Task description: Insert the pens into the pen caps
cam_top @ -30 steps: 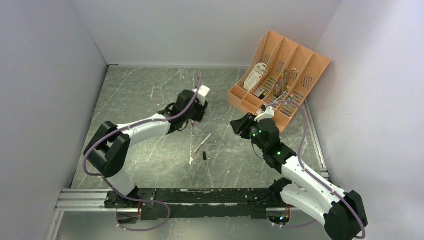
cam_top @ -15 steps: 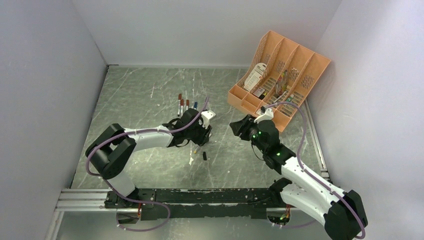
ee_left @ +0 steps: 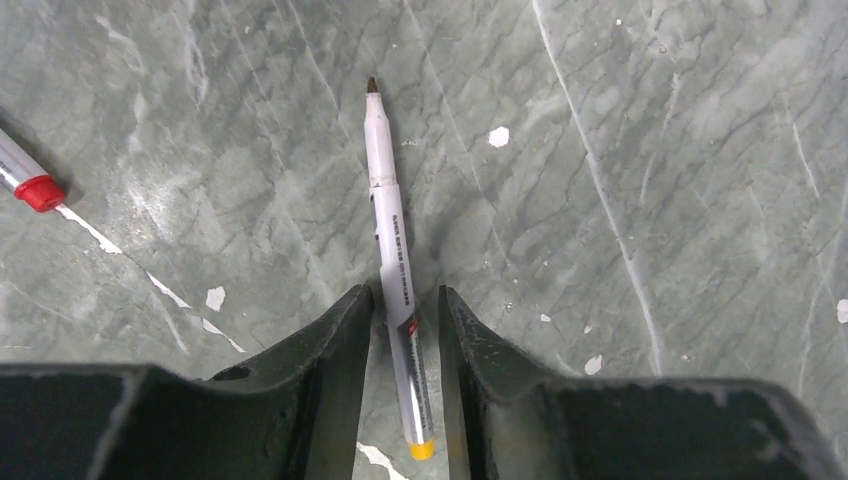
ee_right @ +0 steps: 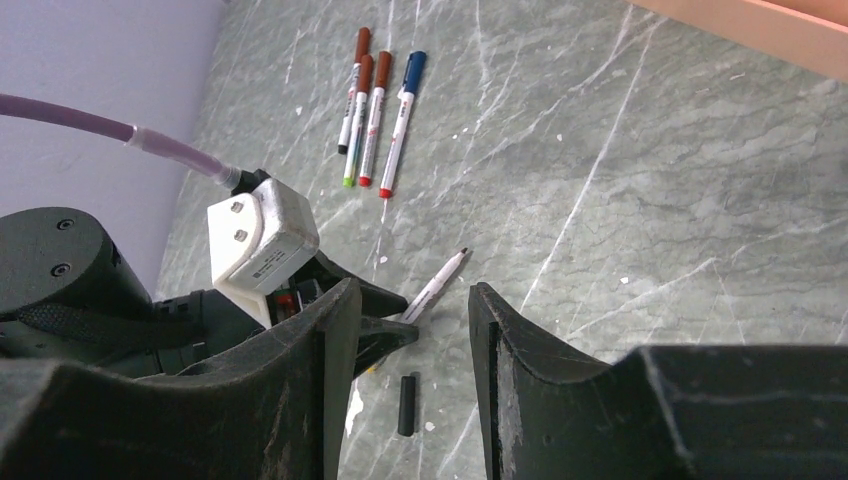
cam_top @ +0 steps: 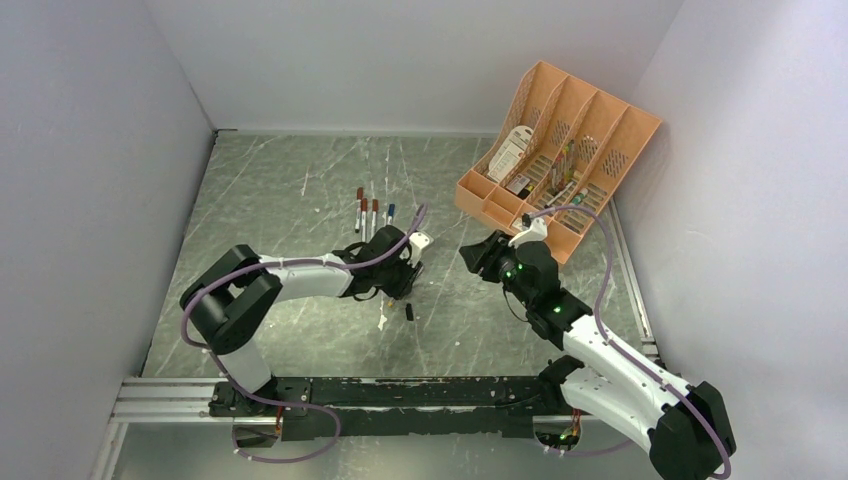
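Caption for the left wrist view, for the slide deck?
Left gripper, open, straddles an uncapped pen lying flat on the table.

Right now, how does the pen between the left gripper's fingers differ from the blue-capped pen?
The uncapped pen shows a bare dark tip; the blue-capped pen wears its cap. The uncapped pen lies between the left gripper's open fingers; the blue-capped pen lies in a row of four. Both have white barrels and lie flat on the table.
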Controlling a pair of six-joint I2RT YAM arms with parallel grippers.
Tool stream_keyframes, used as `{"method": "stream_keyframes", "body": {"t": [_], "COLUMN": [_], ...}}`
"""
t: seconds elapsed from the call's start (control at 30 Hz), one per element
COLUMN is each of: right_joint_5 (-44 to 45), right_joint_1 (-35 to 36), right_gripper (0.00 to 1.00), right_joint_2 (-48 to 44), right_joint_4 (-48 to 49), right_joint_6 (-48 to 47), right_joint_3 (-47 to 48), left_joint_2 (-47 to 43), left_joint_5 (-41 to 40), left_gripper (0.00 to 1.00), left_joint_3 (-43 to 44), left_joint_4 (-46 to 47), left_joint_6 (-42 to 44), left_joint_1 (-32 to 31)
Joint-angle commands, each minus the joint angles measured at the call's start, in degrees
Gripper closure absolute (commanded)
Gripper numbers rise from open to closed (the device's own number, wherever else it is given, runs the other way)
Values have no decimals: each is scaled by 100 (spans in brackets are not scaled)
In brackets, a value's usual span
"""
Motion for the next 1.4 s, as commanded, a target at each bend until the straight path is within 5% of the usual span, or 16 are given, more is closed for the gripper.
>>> {"method": "stream_keyframes", "body": {"t": [0.0, 0.1, 0.13, 0.37, 0.63, 1.2, 1.37], "right_joint_5": [16, 2, -8, -308, -561, -763, -765], "right_joint_1": [-23, -24, -28, -30, -25, -24, -23], "right_gripper": [57, 57, 57, 55, 34, 41, 55], "right_joint_2": [-4, 24, 33, 67, 130, 874, 1008], "right_joint_4": [113, 134, 136, 427, 950, 1379, 1465], "right_joint_6": [-4, -3, 1, -86, -43, 64, 75], "right_joint_3": [-43, -52, -52, -68, -181, -26, -21], "left_joint_2": [188, 388, 447, -429, -1299, -1220, -1153], "left_joint_5": [-411, -778, -927, -236, 438, 1094, 1169], "left_gripper": [64, 91, 93, 93, 93, 93, 93], "left_joint_3": [82, 166, 216, -220, -737, -671, -652], "left_joint_4": [-279, -475, -552, 471, 2118, 2850, 2943], "left_joint_6": [-41, 9, 12, -313, -909, -1600, -1627], "left_joint_1": [-97, -189, -241, -297, -298, -360, -399]}}
